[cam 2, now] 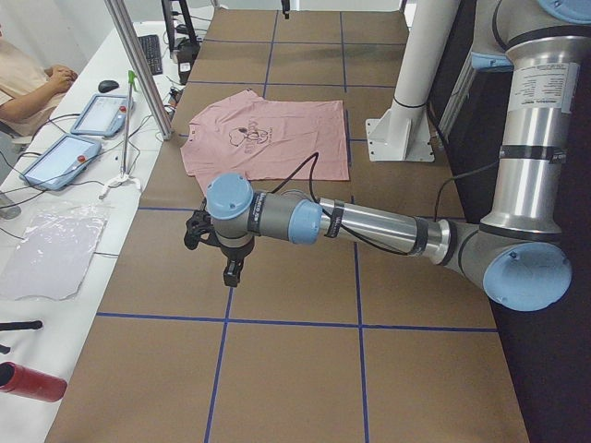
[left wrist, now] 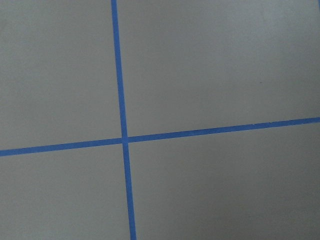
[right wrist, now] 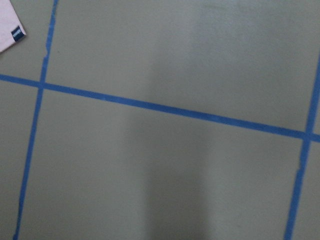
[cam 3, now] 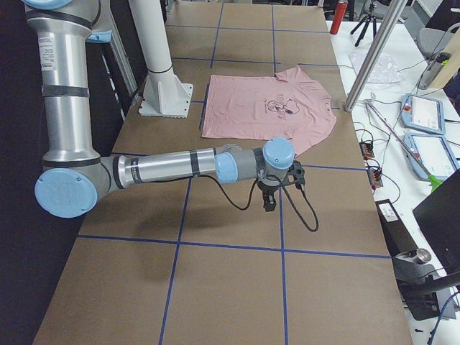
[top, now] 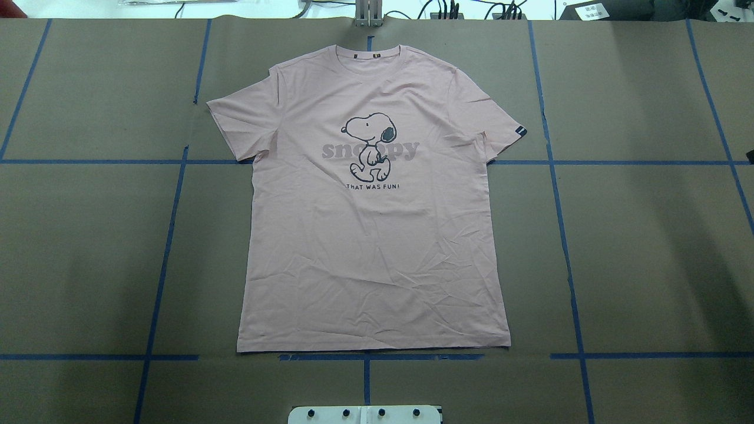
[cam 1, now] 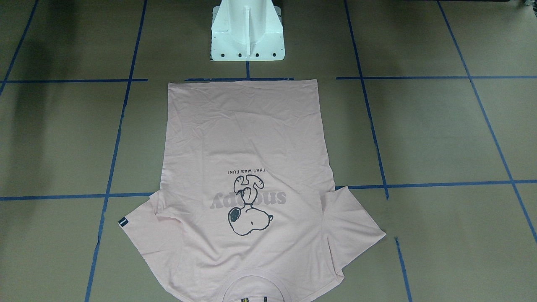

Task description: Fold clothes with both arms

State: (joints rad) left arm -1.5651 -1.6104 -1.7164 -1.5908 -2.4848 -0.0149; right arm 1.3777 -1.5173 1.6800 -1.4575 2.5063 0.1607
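1. Location: the T-shirt (top: 377,247) lies flat, print upward, on the table (top: 88,247), centred in front of the base (cam 1: 247,33). In the overhead view the collar (top: 371,54) is at 12 o'clock and the hem (top: 371,346) at 6 o'clock, nearest the base. The sleeves (top: 235,126) are spread toward 10 and 2 o'clock, and the 2 o'clock one carries a small black tag (top: 519,131).
2. Condition: light creases are noted across the lower body. No fold is seen, so the task is judged not begun.
3. Left gripper (cam 2: 231,269): it shows only in a side view, over bare table at the shirt's 9 o'clock side, well apart from it. The shirt is not held. How far the jaws are parted cannot be told. Only table and blue tape (left wrist: 120,100) appear in its wrist view.
4. Right gripper (cam 3: 269,201): it likewise shows only from the side, at the 3 o'clock side, clear of the cloth. Its opening cannot be told. The tagged sleeve corner is caught at the edge of its wrist view.
5. Handling: the fabric is judged thin, light and limp. It is expected to sag, drape and drag on the table when lifted, and not to hold a shape.
6. Hold points: both layers are best pinched at an edge. A shoulder near the sleeve seam and the hem corner on the same side are suggested, one per arm, so that the edge is kept taut.
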